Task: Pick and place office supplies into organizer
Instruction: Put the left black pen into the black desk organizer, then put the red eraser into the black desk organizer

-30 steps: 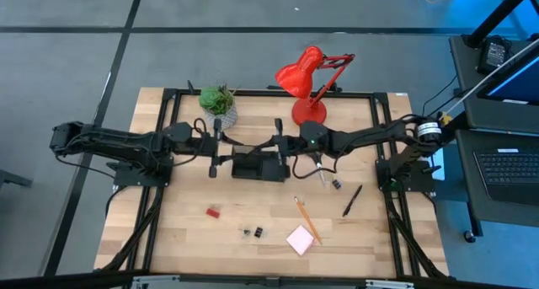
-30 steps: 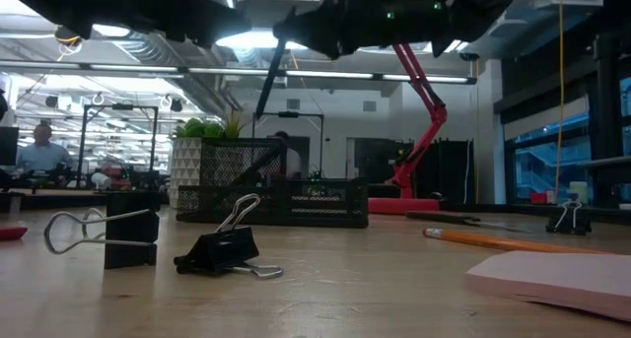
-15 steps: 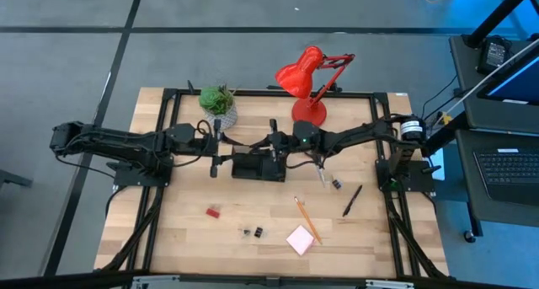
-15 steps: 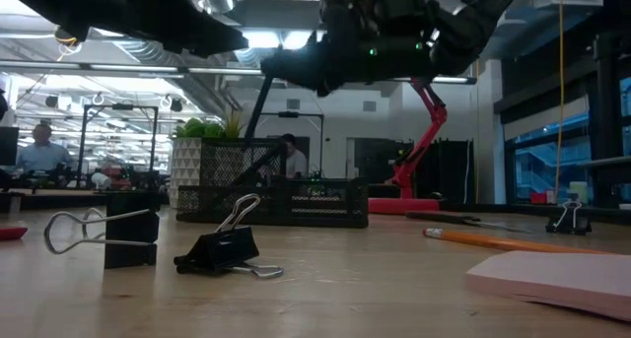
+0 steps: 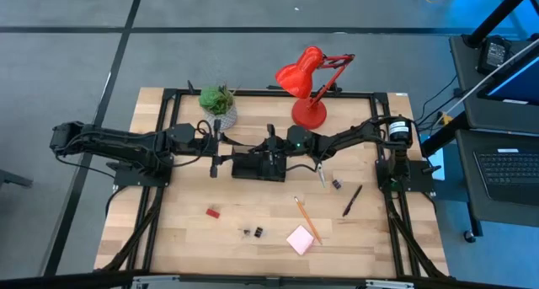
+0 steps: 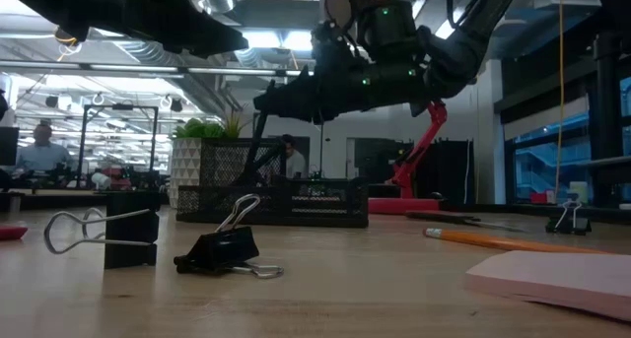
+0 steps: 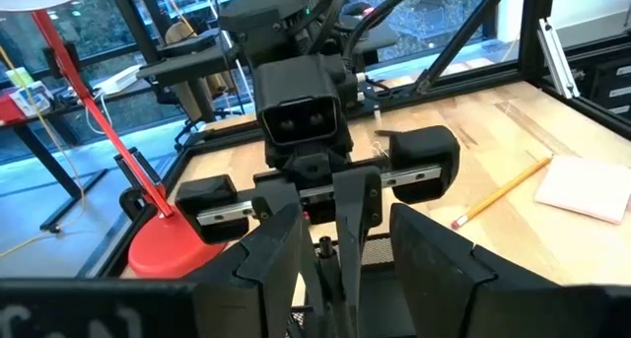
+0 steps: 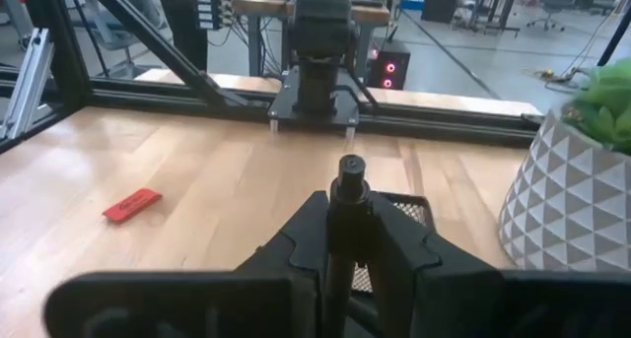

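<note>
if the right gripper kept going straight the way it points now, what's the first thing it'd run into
Probably the left gripper facing it across the organizer. The right gripper, shut on a black pen, points at it; depth is unclear.

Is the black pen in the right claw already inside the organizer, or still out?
Out. The right claw grips the black pen upright above the organizer.

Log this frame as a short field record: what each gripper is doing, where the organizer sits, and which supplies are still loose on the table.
right gripper: shut on a black pen, held over the organizer
left gripper: open, empty, beside the organizer's left end
organizer: mid-table, in front of the potted plant and red lamp
loose supplies: red eraser, binder clips, orange pencil, pink sticky-note pad, second black pen
</note>
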